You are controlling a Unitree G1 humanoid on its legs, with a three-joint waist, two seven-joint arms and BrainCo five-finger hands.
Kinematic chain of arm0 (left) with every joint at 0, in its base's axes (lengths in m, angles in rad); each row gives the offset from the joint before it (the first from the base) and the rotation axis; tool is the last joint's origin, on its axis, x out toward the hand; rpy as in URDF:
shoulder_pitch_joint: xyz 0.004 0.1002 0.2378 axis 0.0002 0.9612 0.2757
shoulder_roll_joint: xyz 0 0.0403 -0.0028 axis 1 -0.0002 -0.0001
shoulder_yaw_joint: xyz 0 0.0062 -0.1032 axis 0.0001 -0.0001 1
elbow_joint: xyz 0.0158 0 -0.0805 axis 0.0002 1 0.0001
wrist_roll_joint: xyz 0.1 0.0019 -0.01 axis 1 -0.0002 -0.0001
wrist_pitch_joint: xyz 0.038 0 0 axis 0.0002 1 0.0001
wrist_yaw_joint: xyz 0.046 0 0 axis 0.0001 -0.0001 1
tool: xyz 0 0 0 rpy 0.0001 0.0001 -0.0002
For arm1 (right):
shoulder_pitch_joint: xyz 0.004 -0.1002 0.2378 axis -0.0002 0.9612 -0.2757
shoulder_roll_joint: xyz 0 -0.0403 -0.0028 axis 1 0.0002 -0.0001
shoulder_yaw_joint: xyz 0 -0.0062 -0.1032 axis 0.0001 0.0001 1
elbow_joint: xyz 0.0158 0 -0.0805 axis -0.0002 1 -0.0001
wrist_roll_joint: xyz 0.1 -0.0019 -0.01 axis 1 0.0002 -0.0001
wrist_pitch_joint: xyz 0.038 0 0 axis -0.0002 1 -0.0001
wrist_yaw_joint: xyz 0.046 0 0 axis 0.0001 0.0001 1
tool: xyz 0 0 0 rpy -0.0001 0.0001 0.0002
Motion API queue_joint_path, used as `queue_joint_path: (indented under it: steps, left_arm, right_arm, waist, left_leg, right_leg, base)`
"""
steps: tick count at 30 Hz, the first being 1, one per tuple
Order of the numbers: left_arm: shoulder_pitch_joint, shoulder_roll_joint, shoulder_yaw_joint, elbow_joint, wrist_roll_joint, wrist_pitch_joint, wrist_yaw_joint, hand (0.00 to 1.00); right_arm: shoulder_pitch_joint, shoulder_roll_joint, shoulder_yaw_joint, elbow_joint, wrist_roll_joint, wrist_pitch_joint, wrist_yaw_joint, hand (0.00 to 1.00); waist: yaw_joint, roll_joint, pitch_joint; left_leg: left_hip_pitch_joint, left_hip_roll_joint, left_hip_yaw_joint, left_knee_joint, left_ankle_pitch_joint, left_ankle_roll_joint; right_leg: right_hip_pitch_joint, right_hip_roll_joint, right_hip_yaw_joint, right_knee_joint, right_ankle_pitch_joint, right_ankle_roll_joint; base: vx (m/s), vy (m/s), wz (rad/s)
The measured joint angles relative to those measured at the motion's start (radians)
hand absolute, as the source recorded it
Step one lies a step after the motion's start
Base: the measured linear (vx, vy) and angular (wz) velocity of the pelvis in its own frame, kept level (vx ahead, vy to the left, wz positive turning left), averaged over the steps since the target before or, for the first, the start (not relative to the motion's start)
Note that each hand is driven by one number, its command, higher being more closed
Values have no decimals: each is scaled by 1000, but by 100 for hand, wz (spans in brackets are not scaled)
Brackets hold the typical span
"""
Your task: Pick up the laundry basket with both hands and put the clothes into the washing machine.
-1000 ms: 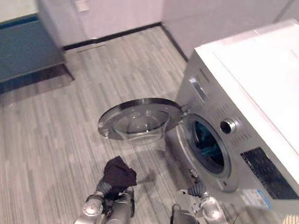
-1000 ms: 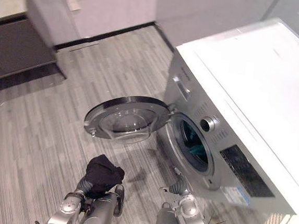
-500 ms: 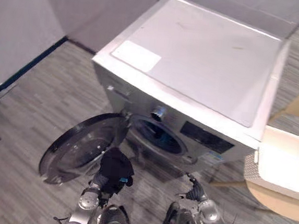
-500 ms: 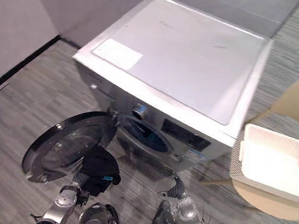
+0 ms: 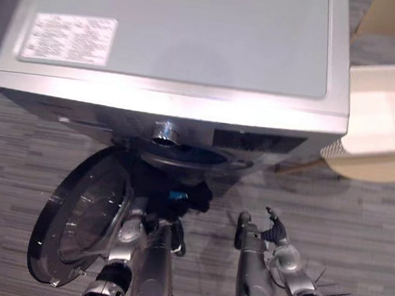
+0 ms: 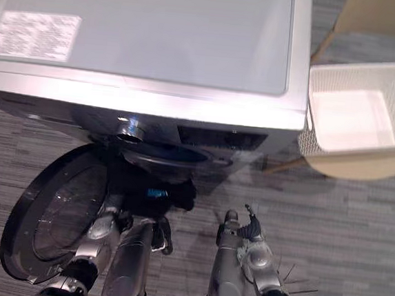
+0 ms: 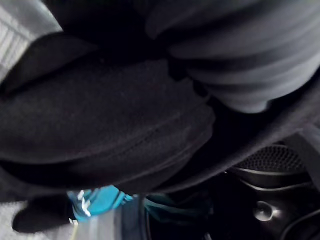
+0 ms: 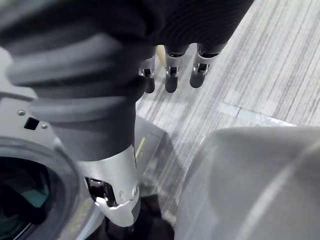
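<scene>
My left hand is shut on a black garment with a teal tag, held right at the mouth of the drum of the silver washing machine. In the left wrist view the black garment bunches in front of the hand, and teal cloth lies in the drum beyond it. My right hand hangs low to the right of the opening, open and holding nothing; its fingers are relaxed above the floor. The white laundry basket sits on a beige seat at the machine's right side.
The round glass door stands swung open to the left of my left arm. The beige seat under the basket stands close to the machine's right corner. Grey plank floor lies in front of the machine.
The camera has swung round to look straight down over the machine. My left hand has carried the black garment forward to the drum mouth. My right hand stays low.
</scene>
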Motion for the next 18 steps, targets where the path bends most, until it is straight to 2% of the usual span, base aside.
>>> queue_joint_path:
  steps: [1,4,9,12,13,15,16,18]
  left_arm:
    - [-59,-13,2,-15,-100,-10,7,100]
    - [-165,-36,24,-95,-276,-38,23,100]
    - [-360,-34,166,-227,-442,-68,48,100]
    - [-521,53,278,-286,-562,-91,92,100]
    - [-527,57,281,-287,-565,-93,92,100]
    - [-629,145,288,-291,-653,-108,111,100]
    - [-629,145,288,-291,-653,-108,111,100]
    - [-760,229,287,-301,-720,-116,126,100]
  right_arm:
    - [-11,4,1,-40,7,10,-19,0]
    - [-46,10,18,-120,21,17,-36,0]
    - [-79,34,19,-334,39,19,-51,0]
    - [-75,52,18,-482,42,14,-54,0]
    - [-75,52,18,-488,42,13,-54,0]
    - [-75,53,17,-561,51,8,-44,0]
    - [-75,53,17,-561,51,8,-44,0]
    - [-75,50,6,-626,79,-4,-30,0]
  waist:
    - [-1,-4,21]
    - [-3,-22,46]
    - [-14,-30,80]
    - [-39,-40,98]
    - [-39,-41,98]
    - [-41,-49,103]
    - [-41,-49,103]
    - [-52,-50,103]
  left_leg:
    - [-50,13,8,58,-20,9]
    - [-159,38,29,176,-61,20]
    - [-385,99,17,384,-116,30]
    - [-550,128,-9,513,-139,35]
    - [-555,130,-9,518,-140,34]
    - [-636,147,-26,584,-148,38]
    - [-636,147,-26,584,-148,38]
    - [-722,163,-51,643,-153,39]
  right_leg:
    - [-54,3,16,44,-6,9]
    - [-190,3,45,155,-20,13]
    - [-433,21,67,346,-51,4]
    - [-602,37,77,471,-69,8]
    - [-607,38,77,475,-69,8]
    - [-690,52,84,538,-76,3]
    - [-690,52,84,538,-76,3]
    - [-765,57,73,596,-85,-5]
  base:
    - [-189,64,-31]
    - [-185,32,-28]
    - [-144,-24,-20]
    - [-87,-68,-5]
    - [-73,-76,-16]
    - [-66,-79,-9]
    - [-75,-95,-3]
    - [-70,-82,1]
